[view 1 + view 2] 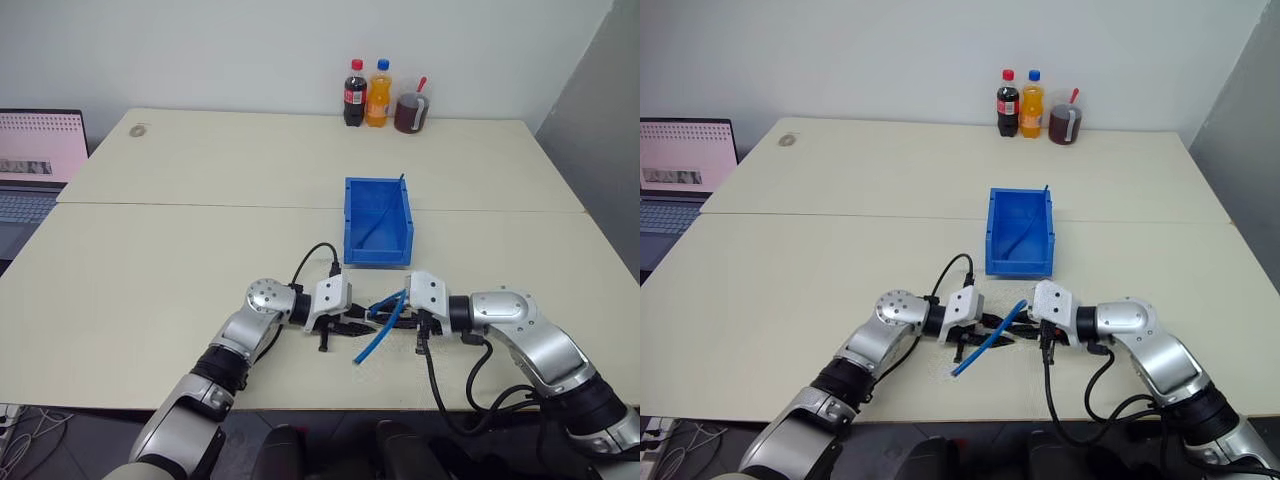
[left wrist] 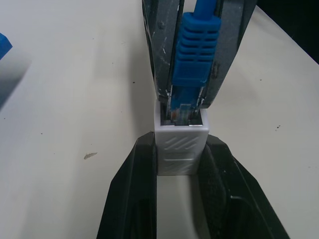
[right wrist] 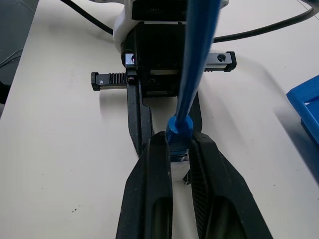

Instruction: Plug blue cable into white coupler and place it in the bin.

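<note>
Blue plug and white coupler are meeting between the two claws, low over the worktop near its front edge. The left claw is clenching the coupler by its side walls, socket facing the right claw, which is pinching the plug itself by its ribbed boot. The plug tip is sitting in the socket mouth, with most of its ribbed boot outside, so I judge the insertion unfinished. To seat it well, the right claw should be pushing straight along the socket's axis while the left is bracing squarely, keeping plug and socket lined up. Any skew could jam the plug or twist the coupler out of the grip. Beyond both claws, the bin is waiting.
</note>
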Controlling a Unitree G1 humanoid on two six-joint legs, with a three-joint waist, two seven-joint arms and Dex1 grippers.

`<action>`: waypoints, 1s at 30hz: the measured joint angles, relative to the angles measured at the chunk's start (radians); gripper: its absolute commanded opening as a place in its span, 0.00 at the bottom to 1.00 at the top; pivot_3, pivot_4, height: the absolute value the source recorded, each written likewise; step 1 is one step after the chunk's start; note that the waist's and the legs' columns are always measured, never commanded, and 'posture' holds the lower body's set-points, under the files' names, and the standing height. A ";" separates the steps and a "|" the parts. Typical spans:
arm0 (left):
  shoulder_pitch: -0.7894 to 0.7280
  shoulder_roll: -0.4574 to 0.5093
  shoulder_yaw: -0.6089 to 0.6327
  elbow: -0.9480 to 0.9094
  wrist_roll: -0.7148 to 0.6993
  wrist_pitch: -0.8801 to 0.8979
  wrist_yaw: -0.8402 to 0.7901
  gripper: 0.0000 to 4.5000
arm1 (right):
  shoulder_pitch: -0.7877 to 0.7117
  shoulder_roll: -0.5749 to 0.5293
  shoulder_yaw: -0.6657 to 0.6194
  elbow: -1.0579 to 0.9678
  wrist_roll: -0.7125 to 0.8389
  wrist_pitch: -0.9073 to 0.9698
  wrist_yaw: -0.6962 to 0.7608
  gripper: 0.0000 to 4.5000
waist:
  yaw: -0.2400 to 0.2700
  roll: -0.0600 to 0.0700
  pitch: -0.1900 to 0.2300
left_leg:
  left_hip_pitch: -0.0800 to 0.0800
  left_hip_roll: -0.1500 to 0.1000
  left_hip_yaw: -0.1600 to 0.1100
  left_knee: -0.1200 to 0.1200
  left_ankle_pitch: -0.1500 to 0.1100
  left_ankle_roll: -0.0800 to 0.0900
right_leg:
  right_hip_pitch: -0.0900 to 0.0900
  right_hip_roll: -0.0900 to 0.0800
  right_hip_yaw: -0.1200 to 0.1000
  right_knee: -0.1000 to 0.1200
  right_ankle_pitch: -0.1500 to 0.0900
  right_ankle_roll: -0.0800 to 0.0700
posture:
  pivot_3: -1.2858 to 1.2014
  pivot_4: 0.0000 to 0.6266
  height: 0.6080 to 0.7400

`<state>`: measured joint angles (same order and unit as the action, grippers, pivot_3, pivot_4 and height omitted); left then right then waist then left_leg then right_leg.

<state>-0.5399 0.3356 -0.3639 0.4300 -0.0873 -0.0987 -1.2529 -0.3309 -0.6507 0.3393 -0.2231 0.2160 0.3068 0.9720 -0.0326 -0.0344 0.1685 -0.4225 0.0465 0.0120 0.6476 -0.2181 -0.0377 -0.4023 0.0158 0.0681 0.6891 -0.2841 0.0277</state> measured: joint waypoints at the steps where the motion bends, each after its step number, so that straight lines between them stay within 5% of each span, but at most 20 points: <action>1: 0.002 0.001 0.000 -0.002 0.000 0.000 0.000 0.18 | 0.003 0.001 0.000 -0.003 0.000 0.003 -0.001 0.05 | 0.000 0.000 0.000 | 0.000 0.000 0.000 0.000 0.000 0.000 | 0.000 0.000 0.000 0.000 0.000 0.000 | 0.52 0.24 1.00; 13: 0.043 0.016 0.002 -0.033 0.012 0.011 0.024 0.18 | 0.007 0.066 0.000 -0.003 0.028 0.171 -0.014 0.05 | -0.005 -0.001 -0.006 | 0.023 0.001 0.000 -0.004 -0.001 0.000 | 0.022 0.001 -0.001 -0.002 -0.006 -0.001 | 0.52 0.24 1.00; 27: 0.056 0.022 0.004 -0.033 0.020 0.019 0.025 0.18 | -0.004 0.075 0.039 0.050 0.001 0.109 -0.002 0.05 | -0.019 -0.002 -0.025 | 0.026 0.002 -0.001 -0.007 -0.001 0.000 | 0.027 0.001 -0.002 -0.007 -0.008 -0.002 | 0.52 0.24 1.00; 30: 0.056 0.023 0.006 -0.033 0.017 0.024 0.021 0.36 | -0.005 0.086 0.037 0.059 0.001 0.109 -0.004 0.05 | -0.022 -0.002 -0.025 | 0.027 0.002 -0.002 -0.008 -0.001 0.000 | 0.028 0.001 -0.002 -0.007 -0.008 -0.003 | 0.52 0.24 1.00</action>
<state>-0.4835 0.3589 -0.3576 0.3971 -0.0703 -0.0750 -1.2322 -0.3357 -0.5649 0.3760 -0.1639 0.2168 0.4160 0.9678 -0.0541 -0.0363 0.1433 -0.3954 0.0485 0.0104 0.6397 -0.2190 -0.0376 -0.3741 0.0170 0.0666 0.6818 -0.2922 0.0249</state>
